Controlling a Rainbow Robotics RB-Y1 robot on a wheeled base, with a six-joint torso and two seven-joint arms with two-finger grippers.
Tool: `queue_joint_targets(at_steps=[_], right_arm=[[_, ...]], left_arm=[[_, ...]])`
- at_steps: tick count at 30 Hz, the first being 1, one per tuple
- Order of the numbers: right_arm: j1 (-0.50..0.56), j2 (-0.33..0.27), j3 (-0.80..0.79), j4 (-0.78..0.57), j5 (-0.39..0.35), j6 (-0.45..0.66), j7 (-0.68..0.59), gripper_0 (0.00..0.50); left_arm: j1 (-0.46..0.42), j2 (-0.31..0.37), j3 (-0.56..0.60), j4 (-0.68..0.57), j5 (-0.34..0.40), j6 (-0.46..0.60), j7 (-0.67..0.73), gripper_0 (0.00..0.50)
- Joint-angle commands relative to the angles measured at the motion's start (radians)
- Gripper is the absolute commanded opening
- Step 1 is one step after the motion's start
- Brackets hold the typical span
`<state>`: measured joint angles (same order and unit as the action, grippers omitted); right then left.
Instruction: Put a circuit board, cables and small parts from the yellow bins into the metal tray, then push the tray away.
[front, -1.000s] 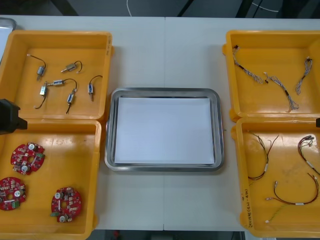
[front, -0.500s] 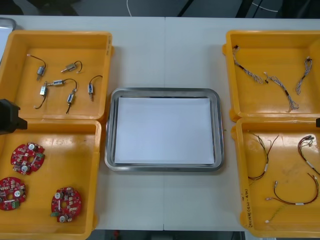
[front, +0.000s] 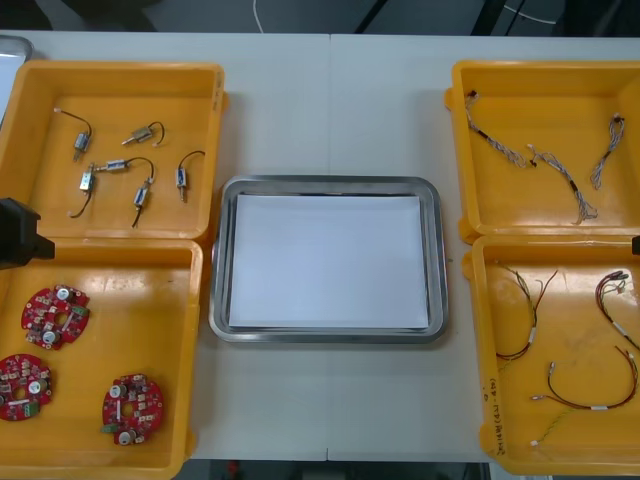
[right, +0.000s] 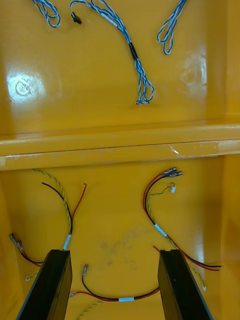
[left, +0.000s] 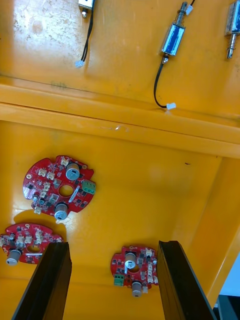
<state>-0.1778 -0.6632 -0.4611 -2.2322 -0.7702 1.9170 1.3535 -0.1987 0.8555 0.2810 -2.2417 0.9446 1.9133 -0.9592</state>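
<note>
**Nothing is shifting since a second ago: both arms are still hovering over their bins**

The left gripper (left: 111, 247) is hanging with fingers spread wide over the near-left yellow bin (front: 150, 300). One round red circuit board (left: 134, 266) is lying flat between them, and two more (left: 59, 187) (left: 27, 243) are sitting nearby. The right gripper (right: 115, 252), equally wide, is waiting over red and yellow cables (right: 120, 298). The metal tray (front: 327, 186) is sitting between the bins, holding nothing but its white liner and running its long axis left to right.

The board is round, so it is offering no long axis; its green connector is pointing toward one finger. A descent here is risking a finger catching the bin wall close beside the board, or sliding the flat board instead of pinching it.
</note>
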Motion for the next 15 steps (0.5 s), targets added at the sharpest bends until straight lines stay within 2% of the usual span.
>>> queue_joint_targets(at_steps=[1, 15], right_arm=[[0.014, -0.042, -0.018, -0.029, -0.001, 0.003, -0.019, 0.5], [0.014, -0.042, -0.018, -0.029, -0.001, 0.003, -0.019, 0.5]], left_arm=[[0.016, 0.043, 0.029, -0.027, 0.006, 0.007, -0.076, 0.5], [0.016, 0.043, 0.029, -0.027, 0.006, 0.007, -0.076, 0.5]])
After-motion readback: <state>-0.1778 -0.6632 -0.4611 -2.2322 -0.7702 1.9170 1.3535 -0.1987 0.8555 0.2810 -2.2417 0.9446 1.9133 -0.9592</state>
